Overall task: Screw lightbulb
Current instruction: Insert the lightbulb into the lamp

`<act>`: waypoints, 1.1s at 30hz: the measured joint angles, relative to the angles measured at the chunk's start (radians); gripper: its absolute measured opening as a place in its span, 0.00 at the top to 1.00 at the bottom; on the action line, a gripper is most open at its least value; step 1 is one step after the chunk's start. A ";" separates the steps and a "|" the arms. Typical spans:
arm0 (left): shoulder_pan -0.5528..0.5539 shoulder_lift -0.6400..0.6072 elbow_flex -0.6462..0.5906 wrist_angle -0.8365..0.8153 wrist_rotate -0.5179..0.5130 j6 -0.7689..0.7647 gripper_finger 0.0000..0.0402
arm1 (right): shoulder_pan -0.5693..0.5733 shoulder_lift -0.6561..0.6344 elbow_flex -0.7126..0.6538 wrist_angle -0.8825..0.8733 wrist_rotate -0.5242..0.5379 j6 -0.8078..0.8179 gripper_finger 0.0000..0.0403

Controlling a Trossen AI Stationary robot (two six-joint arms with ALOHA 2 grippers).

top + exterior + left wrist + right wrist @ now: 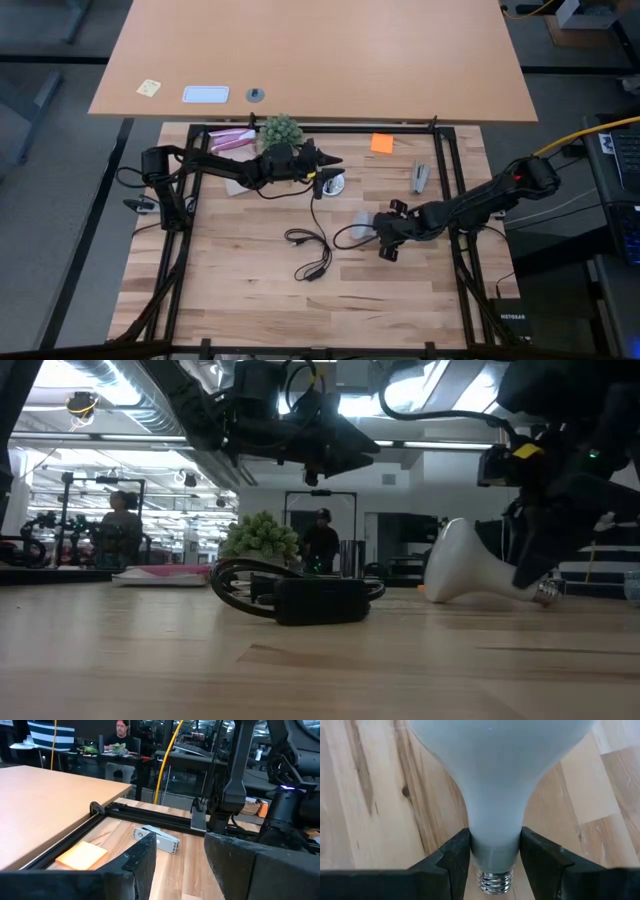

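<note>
- Two arms over the bench: right tool clenches the lightbulb by its neck, bulb lying on its side.
- Left tool hangs above the far middle, fingers parted, grasping nothing.

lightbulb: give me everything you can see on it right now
The lightbulb is frosted white, seemingly glass, with a wide dome narrowing to a slim neck and a ribbed silvery screw base. It lies on its side on the wooden table, right of the black cord, not in any socket. The right tool has its fingers on either side of the neck just above the threads, pressed against it. Nothing else touches it; no damage visible.
</note>
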 joint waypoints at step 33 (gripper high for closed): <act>0.000 0.000 0.001 0.001 0.000 -0.009 0.61 | 0.001 0.174 0.003 0.223 0.022 -0.030 0.58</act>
